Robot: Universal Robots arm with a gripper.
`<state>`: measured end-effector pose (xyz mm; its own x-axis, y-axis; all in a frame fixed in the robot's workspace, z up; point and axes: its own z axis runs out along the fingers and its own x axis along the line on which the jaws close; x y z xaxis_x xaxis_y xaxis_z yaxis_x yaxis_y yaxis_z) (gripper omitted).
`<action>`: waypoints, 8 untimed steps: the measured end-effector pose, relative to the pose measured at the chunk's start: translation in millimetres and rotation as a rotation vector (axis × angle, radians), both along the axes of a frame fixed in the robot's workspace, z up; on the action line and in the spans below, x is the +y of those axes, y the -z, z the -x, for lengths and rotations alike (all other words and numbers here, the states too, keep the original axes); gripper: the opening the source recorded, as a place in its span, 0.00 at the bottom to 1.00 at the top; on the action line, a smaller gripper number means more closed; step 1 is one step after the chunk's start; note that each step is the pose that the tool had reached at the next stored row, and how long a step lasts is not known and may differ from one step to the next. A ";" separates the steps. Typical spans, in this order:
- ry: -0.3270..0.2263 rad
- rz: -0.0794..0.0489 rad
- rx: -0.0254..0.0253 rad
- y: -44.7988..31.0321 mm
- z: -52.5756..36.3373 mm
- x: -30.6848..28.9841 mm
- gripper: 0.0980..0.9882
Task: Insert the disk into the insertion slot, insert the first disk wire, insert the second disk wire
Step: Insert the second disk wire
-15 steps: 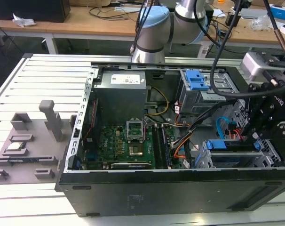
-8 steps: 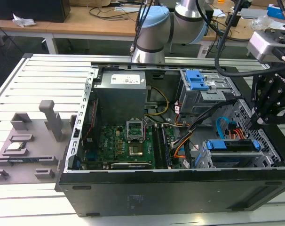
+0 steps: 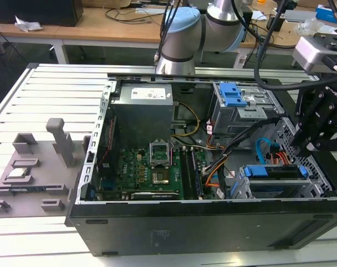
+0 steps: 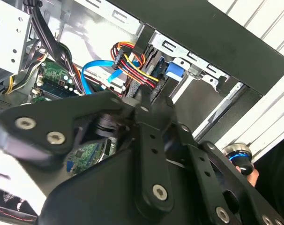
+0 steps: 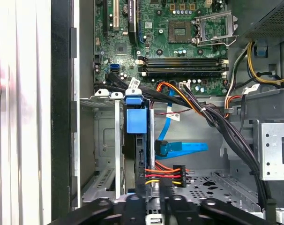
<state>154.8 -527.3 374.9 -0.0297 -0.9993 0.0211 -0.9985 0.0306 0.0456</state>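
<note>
The disk (image 3: 271,172) lies in the insertion slot (image 3: 245,186), the low grey cage at the front of the open computer case on the exterior view's right. Its blue carrier (image 5: 136,121) shows edge-on in the first wrist view and as a blue tab (image 4: 173,70) in the second wrist view. A black plug on red, yellow and orange wires (image 5: 166,176) sits at the disk's end. A blue flat cable (image 5: 179,149) ends in a blue plug beside the disk; whether it is plugged in is unclear. My gripper (image 3: 303,149) (image 5: 156,200) (image 4: 143,104) hangs right at the coloured wires.
The motherboard (image 3: 152,172) covers part of the case floor. A taller cage with a blue latch (image 3: 233,94) stands behind the slot, and black cable bundles (image 5: 217,122) cross between them. A hand (image 4: 249,168) rests outside the case wall. Grey fixtures (image 3: 29,167) lie on the table.
</note>
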 end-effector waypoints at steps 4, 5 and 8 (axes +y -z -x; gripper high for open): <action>0.000 0.000 0.0000 -0.3 0.2 0.8 0.23; 0.000 0.000 0.0000 -0.1 0.9 1.5 0.23; 0.000 0.000 0.0001 0.3 5.1 5.7 0.23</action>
